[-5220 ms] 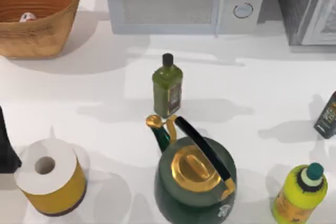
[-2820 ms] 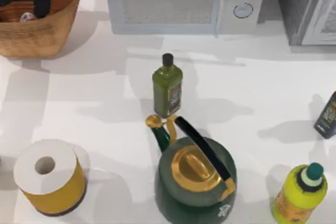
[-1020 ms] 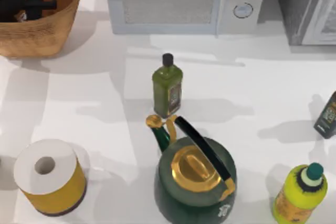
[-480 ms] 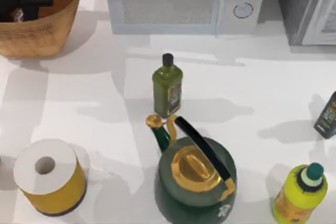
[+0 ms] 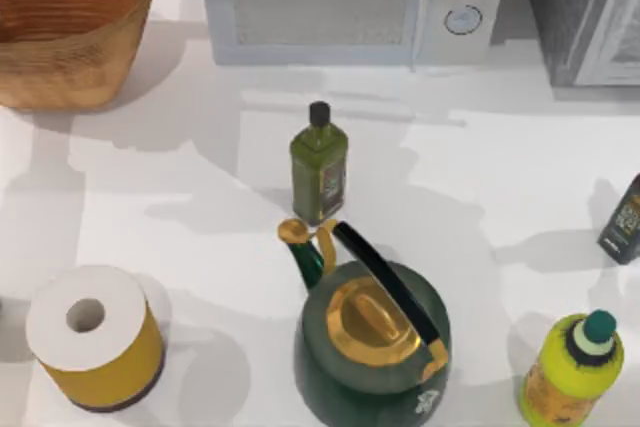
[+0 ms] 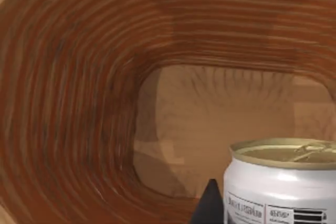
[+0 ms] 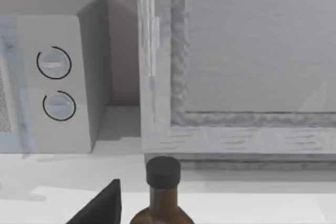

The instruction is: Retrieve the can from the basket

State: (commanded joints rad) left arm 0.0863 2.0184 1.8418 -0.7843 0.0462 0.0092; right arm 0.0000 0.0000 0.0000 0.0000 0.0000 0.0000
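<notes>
Since half a second ago the dark arm has gone from over the basket [image 5: 70,67], and the small can that was lying on its floor is no longer showing there from above. My left end effector [image 6: 283,205] is hanging over the basket's opening, grasping the can [image 6: 283,179] - one dark fingertip [image 6: 210,205] is pressing against the can's white side. The can is sitting upright in that grip, its pale top with the pull tab facing up, and the basket's orange-brown ribbed wall and flat floor are lying beneath it. From above, the basket is standing at the back left corner of the desk [image 5: 180,197], just beside the microwave [image 5: 340,7]. My right end effector [image 7: 100,205] is idling well apart from the basket, over at the desk's right side by a brown bottle [image 7: 163,192] - whether it is clenched or released I cannot tell.
</notes>
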